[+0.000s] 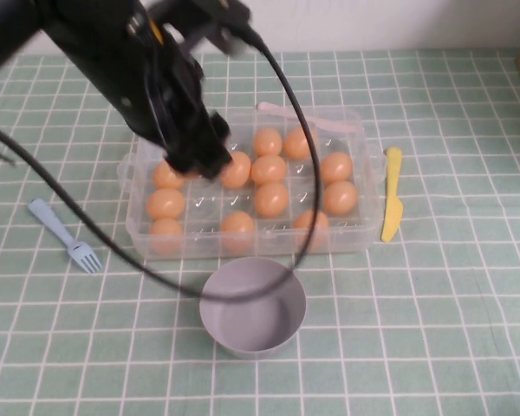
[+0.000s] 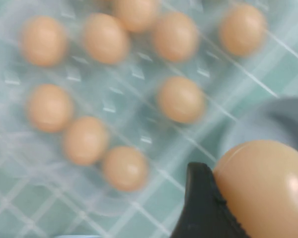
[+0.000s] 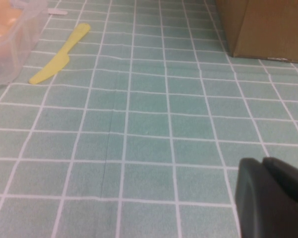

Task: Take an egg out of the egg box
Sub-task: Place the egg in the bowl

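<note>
My left gripper [image 1: 218, 165] is shut on an orange-tan egg [image 1: 237, 170] and holds it above the left half of the clear plastic egg box [image 1: 364, 236]. In the left wrist view the held egg [image 2: 268, 183] is pressed against one black fingertip [image 2: 201, 198], with the box's cells [image 2: 134, 74] and several more eggs below it. The other finger is out of frame. Several eggs remain in the box's cells. My right gripper [image 3: 275, 198] is shut and empty, low over the bare tablecloth to the right of the box; it does not show in the high view.
A round grey-lilac bowl [image 1: 253, 308] stands just in front of the box. A blue fork [image 1: 65, 236] lies to the left and a yellow plastic knife [image 1: 392, 204] to the right. A cardboard box [image 3: 263, 25] stands at the far right. The left arm's cable loops over the box and bowl.
</note>
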Action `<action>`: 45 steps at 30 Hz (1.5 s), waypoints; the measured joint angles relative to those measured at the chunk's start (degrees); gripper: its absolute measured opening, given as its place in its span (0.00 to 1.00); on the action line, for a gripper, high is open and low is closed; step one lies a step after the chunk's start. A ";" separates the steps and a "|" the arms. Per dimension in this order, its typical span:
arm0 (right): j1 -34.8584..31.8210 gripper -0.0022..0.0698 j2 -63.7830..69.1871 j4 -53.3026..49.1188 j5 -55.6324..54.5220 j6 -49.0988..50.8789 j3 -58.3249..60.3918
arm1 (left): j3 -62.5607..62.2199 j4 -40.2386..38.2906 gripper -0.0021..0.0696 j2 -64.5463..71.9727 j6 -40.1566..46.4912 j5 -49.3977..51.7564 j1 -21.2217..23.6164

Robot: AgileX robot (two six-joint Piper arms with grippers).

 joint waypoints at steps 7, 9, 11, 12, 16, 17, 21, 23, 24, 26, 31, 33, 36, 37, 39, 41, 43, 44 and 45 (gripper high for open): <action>0.00 0.01 0.00 0.00 0.00 0.00 0.00 | 10.83 -0.81 0.53 0.06 -0.09 -0.27 -7.55; 0.00 0.01 0.00 0.00 0.00 0.00 0.00 | 13.33 -1.37 0.53 0.85 -0.09 -1.20 -8.51; 0.00 0.01 0.00 0.13 0.00 0.00 0.00 | 14.95 -1.86 0.53 2.00 -0.09 -2.00 -8.73; 0.00 0.01 0.00 0.13 0.00 0.00 0.00 | 15.45 -1.99 0.53 2.69 -0.09 -2.52 -8.73; 0.00 0.01 0.00 0.25 0.00 0.00 0.00 | 17.34 -2.08 0.53 5.46 -0.09 -5.30 -8.73; 0.00 0.01 0.00 0.25 0.00 0.00 0.00 | 17.67 -2.22 0.53 6.09 -0.09 -6.02 -8.73; 0.00 0.01 0.00 0.25 0.00 0.00 0.00 | 18.77 -2.31 0.53 7.93 -0.09 -7.98 -9.00; 0.00 0.01 0.00 0.25 0.00 0.00 0.00 | 18.88 -2.35 0.53 8.66 -0.09 -9.31 -9.04; 0.00 0.01 0.00 0.25 0.00 0.00 0.00 | 18.88 -2.44 0.53 8.91 -0.09 -9.93 -9.04; 0.00 0.01 0.00 0.25 0.00 0.00 0.00 | 18.88 -2.44 0.53 9.36 -0.09 -10.58 -9.04; 0.00 0.01 0.00 0.25 0.00 0.00 0.00 | 18.88 -2.44 0.53 10.60 -0.09 -10.92 -9.04; 0.00 0.01 0.00 0.25 0.00 0.00 0.00 | 18.88 -2.44 0.53 11.26 -0.09 -11.43 -9.04; 0.00 0.01 0.00 0.25 0.00 0.00 0.00 | 18.88 -2.44 0.53 12.25 -0.09 -12.22 -9.04; 0.00 0.01 0.00 0.25 0.00 0.00 0.00 | 18.88 -2.44 0.53 12.57 -0.09 -12.34 -9.04; 0.00 0.01 0.00 0.25 0.00 0.00 0.00 | 18.88 -2.34 0.53 13.37 0.02 -12.59 -9.04; 0.00 0.01 0.00 0.25 0.00 0.00 0.00 | 18.88 -2.34 0.53 13.74 0.02 -12.89 -9.04; 0.00 0.01 0.00 0.25 0.00 0.00 0.00 | 18.88 -2.34 0.53 13.94 0.12 -13.34 -9.04; 0.00 0.01 0.00 0.25 0.00 0.00 0.00 | 18.88 -2.34 0.53 13.94 0.10 -13.46 -9.04; 0.00 0.01 0.00 0.25 0.00 0.00 0.00 | 18.88 -2.34 0.53 13.94 0.10 -13.59 -9.04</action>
